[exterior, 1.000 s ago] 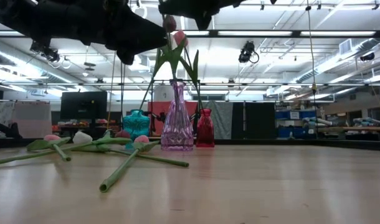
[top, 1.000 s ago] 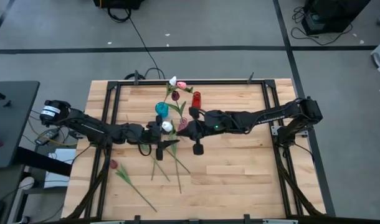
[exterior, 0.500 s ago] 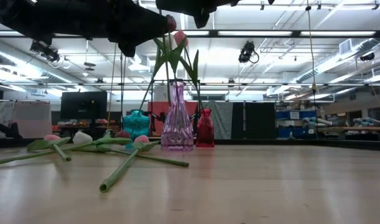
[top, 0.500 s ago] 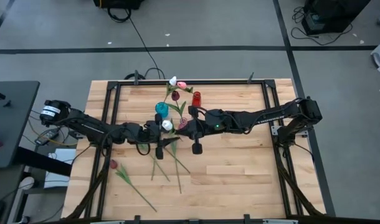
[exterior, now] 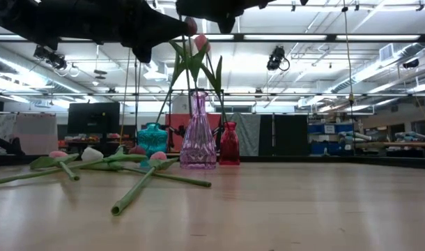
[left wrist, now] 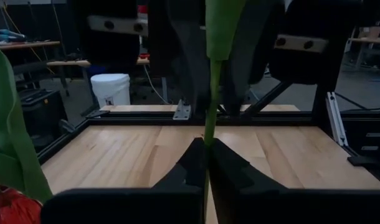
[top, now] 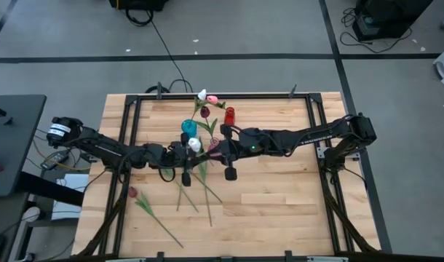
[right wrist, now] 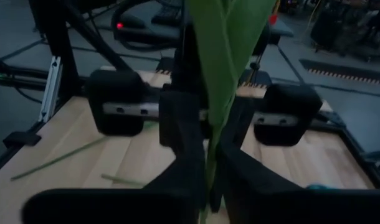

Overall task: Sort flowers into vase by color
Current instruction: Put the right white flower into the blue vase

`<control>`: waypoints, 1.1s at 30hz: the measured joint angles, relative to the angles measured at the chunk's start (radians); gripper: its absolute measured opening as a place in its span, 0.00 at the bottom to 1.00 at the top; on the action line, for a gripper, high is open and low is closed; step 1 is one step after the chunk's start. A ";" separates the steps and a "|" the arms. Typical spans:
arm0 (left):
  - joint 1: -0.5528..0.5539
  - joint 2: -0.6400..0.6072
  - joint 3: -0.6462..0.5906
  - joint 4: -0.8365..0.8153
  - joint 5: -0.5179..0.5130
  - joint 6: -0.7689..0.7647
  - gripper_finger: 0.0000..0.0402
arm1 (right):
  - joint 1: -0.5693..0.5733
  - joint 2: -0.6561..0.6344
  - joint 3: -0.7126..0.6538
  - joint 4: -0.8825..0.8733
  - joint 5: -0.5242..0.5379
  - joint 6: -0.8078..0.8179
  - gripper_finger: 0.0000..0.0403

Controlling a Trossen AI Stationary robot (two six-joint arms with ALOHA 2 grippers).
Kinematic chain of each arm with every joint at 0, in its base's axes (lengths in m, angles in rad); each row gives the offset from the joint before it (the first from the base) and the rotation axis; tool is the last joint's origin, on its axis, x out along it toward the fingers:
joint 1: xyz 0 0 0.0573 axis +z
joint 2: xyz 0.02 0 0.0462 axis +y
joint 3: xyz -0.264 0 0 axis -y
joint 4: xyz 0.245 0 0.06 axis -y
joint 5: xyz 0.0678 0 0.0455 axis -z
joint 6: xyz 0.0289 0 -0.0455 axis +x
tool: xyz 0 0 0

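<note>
A white-headed flower (top: 193, 144) hangs upright high over the table, between my two grippers. My left gripper (left wrist: 207, 146) (top: 193, 149) is shut on its thin green stem. My right gripper (right wrist: 210, 165) (top: 208, 145) faces it from the table's right; its fingers stand narrowly open on either side of the same stem and leaf (right wrist: 218, 56). The purple vase (exterior: 198, 136) holds a dark red flower, with a teal vase (exterior: 152, 138) and a red vase (exterior: 228, 143) beside it. More flowers (exterior: 129, 167) lie on the table. My left gripper pinches the flower's bare stem (left wrist: 208, 124) between its two fingers, below the leaf. The fingers come level from the table's left and lie across the stem. The flower stands upright in the hold, lifted clear of the table.
Several loose flowers (top: 196, 185) lie on the wood in front of the vases, and one with a dark red head (top: 133, 193) lies near the left edge. A black metal frame (top: 135, 98) runs around the tabletop.
My left gripper has shut on the stem of the white flower beside my right gripper. The white head has shifted a little toward the table's far edge. Both arms stay high over the table.
</note>
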 joint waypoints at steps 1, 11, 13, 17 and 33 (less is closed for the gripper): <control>0.000 0.000 0.000 0.000 0.000 0.000 0.03 | 0.000 -0.004 0.000 -0.021 -0.003 0.002 0.20; 0.000 -0.001 -0.005 -0.022 -0.013 0.008 0.03 | -0.001 -0.049 -0.040 -0.162 -0.006 -0.017 0.34; 0.000 -0.014 -0.016 -0.050 -0.039 0.008 0.03 | -0.007 -0.078 -0.077 -0.153 -0.006 -0.033 0.34; -0.002 -0.090 -0.030 -0.150 -0.125 0.003 0.03 | -0.028 -0.163 -0.190 -0.093 -0.005 -0.046 0.34; -0.013 -0.394 -0.035 -0.386 -0.347 0.001 0.03 | -0.069 -0.530 -0.636 0.269 -0.003 -0.072 0.33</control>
